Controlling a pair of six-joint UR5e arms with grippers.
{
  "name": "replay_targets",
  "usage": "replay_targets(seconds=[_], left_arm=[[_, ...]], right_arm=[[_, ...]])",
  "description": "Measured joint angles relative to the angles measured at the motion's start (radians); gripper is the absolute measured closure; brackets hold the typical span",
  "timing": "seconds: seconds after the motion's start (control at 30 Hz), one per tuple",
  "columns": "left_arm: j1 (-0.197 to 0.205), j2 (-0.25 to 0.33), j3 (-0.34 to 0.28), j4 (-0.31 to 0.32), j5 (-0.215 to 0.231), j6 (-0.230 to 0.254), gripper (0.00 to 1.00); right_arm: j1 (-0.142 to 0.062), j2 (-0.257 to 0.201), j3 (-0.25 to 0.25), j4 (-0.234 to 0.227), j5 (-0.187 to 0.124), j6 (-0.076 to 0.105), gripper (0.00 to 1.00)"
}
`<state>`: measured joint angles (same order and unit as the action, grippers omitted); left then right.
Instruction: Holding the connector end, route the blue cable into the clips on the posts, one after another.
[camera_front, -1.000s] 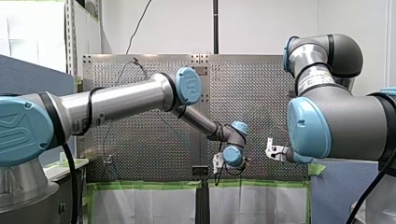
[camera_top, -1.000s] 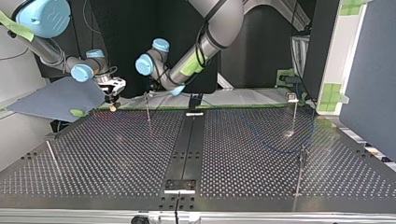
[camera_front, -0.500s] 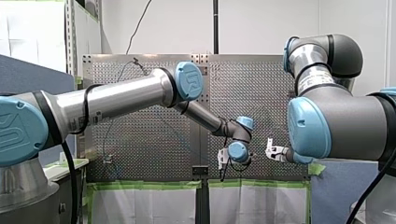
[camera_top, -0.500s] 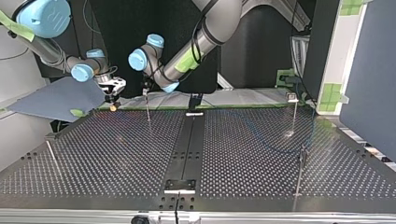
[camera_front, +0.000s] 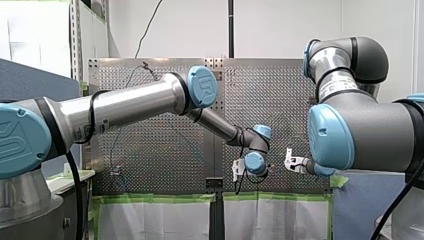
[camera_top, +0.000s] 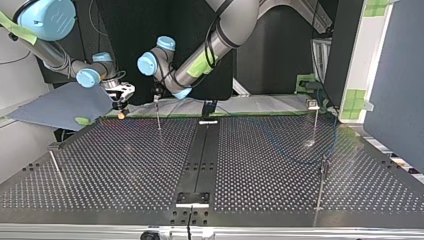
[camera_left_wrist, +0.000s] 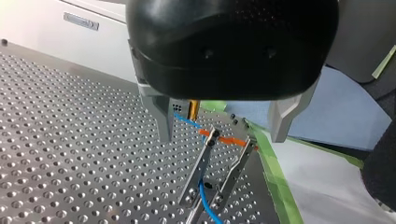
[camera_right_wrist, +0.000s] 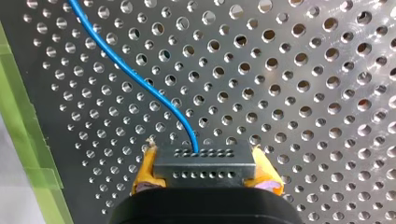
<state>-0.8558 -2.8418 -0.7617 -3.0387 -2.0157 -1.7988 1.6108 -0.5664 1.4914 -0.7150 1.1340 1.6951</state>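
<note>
In the right wrist view my right gripper (camera_right_wrist: 205, 175) is shut with its yellow pads on the dark connector (camera_right_wrist: 204, 163). The blue cable (camera_right_wrist: 140, 79) runs from it over the perforated table. In the top view this gripper (camera_top: 121, 107) hangs at the far left edge of the table. My left gripper (camera_left_wrist: 222, 137) stands open, its metal fingers on either side of a thin post (camera_left_wrist: 198, 172) with an orange clip (camera_left_wrist: 224, 138). The blue cable (camera_left_wrist: 205, 205) passes by this post. In the top view the left gripper (camera_top: 157, 96) is right above that post (camera_top: 158, 114).
Other thin posts stand at the top view's far right (camera_top: 315, 120), near right (camera_top: 322, 182) and near left (camera_top: 54, 162). A faint loop of blue cable (camera_top: 292, 157) lies at the right. A grey sheet (camera_top: 60, 107) and green tape (camera_left_wrist: 275, 168) border the far edge.
My left arm swung toward the front view's right, bringing its gripper over the far post, and then held still. My right arm has not moved.
</note>
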Motion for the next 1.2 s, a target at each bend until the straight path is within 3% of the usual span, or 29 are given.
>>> replay_targets(seconds=[0.43,0.83,1.2], left_arm=[[0.001,0.000,-0.004,0.003,-0.002,-0.003,0.00],[0.008,0.003,-0.057,0.029,-0.004,-0.003,0.00],[-0.028,0.091,-0.136,0.098,-0.007,0.002,0.00]], right_arm=[[-0.001,0.002,0.000,0.000,0.000,0.000,1.00],[-0.001,0.005,0.000,0.000,0.000,0.000,1.00],[-0.001,0.005,0.000,0.000,0.000,0.000,1.00]])
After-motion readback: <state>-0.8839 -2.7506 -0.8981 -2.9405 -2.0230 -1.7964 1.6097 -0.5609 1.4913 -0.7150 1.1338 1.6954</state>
